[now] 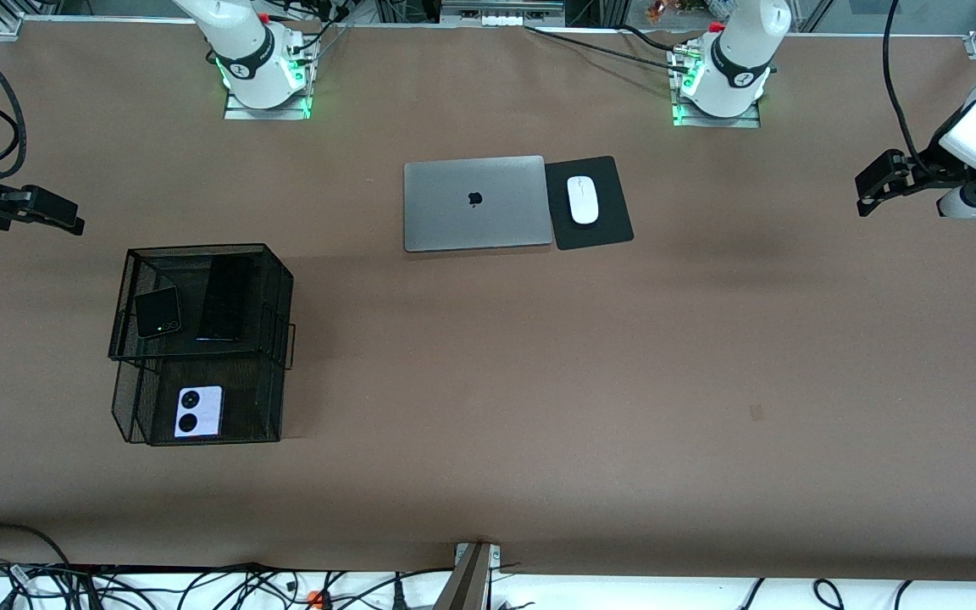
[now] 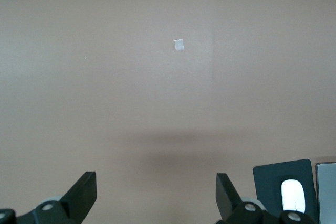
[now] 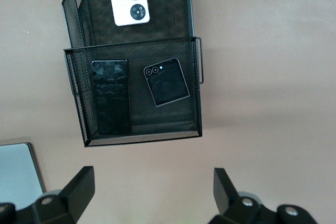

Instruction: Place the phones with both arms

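Laptop lid bears dark apple logo.

- The left gripper hangs over the bare brown table, its two black fingers spread wide apart with nothing between them.
- A small pale square mark lies on the table surface, well apart from everything else.
- A soft dark shadow band crosses the table near the fingers.
- At the edge of the frame a black mouse pad lies flat, with a white mouse resting on it.
- Just beside the pad, a sliver of the silver laptop shows, cut off by the frame.
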You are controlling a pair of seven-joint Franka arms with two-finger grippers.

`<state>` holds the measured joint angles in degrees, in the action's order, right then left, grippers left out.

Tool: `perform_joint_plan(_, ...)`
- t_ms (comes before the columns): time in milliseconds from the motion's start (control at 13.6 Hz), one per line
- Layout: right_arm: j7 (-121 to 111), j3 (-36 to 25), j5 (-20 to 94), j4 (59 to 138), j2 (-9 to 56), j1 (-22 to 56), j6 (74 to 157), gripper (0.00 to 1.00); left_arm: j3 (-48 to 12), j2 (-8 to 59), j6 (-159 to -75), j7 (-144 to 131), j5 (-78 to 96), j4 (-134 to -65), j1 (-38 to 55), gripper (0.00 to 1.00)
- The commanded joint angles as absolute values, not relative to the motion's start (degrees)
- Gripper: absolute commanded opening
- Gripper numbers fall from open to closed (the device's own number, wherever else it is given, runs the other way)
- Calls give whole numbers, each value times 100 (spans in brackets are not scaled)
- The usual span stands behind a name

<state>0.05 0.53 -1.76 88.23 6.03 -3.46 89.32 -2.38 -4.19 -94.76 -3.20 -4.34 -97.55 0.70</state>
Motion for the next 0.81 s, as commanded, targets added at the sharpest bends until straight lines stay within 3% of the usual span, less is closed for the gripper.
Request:
perform_joint_plan(0, -96, 123, -185, 8947, 501, -440, 8948, 100, -237, -352, -9352, -264, -510, -9589, 97, 100)
perform_joint_plan(734, -9, 123, -149, 8938, 501, -439, 8956, 100, -237, -352, -9352, -264, -510, -9589, 97, 100)
